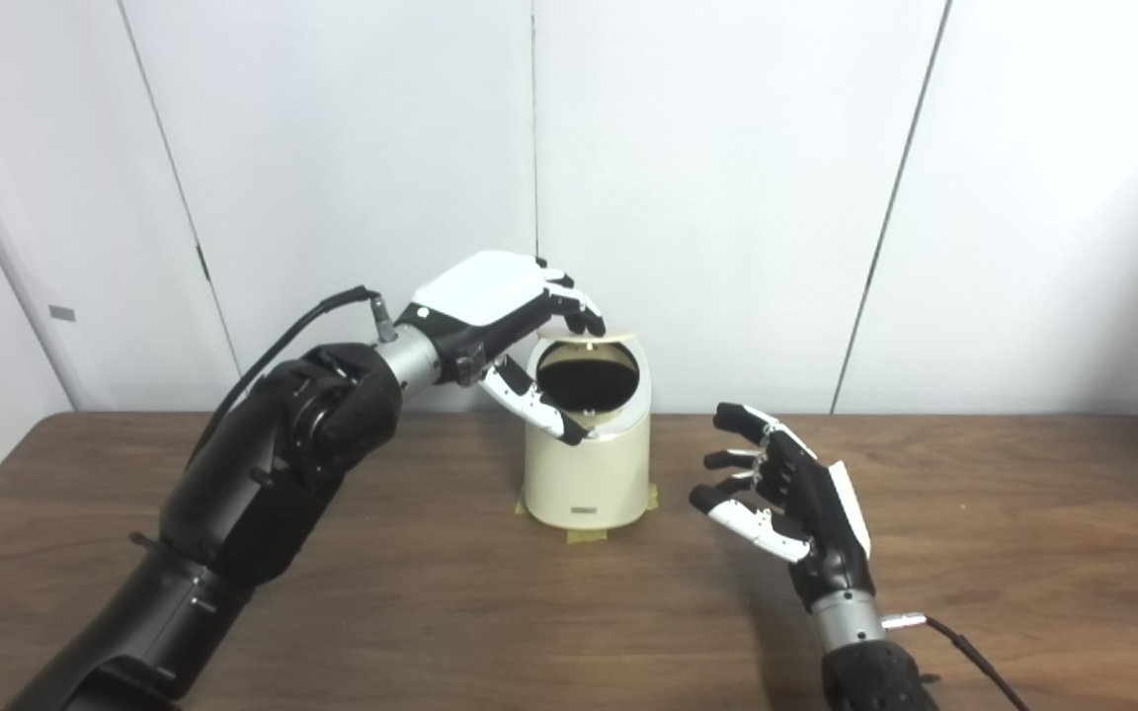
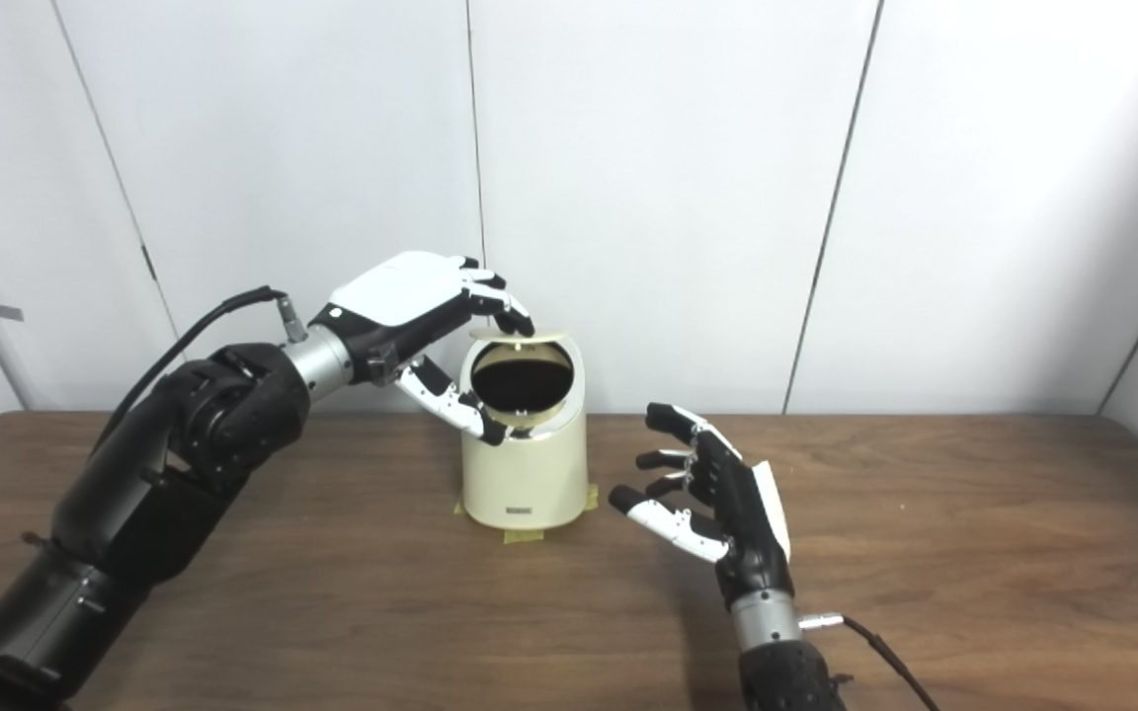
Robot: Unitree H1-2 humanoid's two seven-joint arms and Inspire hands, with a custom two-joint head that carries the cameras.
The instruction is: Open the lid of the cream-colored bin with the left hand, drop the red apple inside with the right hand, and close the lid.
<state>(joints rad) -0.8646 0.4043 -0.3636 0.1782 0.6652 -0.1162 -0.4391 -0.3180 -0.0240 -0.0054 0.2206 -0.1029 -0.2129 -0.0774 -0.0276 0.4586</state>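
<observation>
Cream-colored plastic bin stands upright on the brown wooden surface, near its back edge and between the two arms, with strips of tape at its base. Its long axis runs straight up, and its round mouth is tilted toward the robot, showing a dark hollow. No red apple can be seen anywhere, neither on the surface nor in a hand; whether it lies inside the bin I cannot tell.

The left hand reaches over the bin from the left. Its fingers curl down onto the raised cream lid at the top of the mouth, and its thumb rests at the left rim, so it seems to be holding the lid open.

The right hand hovers just to the right of the bin, clear of it, with its fingers spread and nothing in it.

Judging by this, the drop looks done and closing the lid is what remains. That calls for the left hand to ease the lid down over the mouth without nudging the bin.
</observation>
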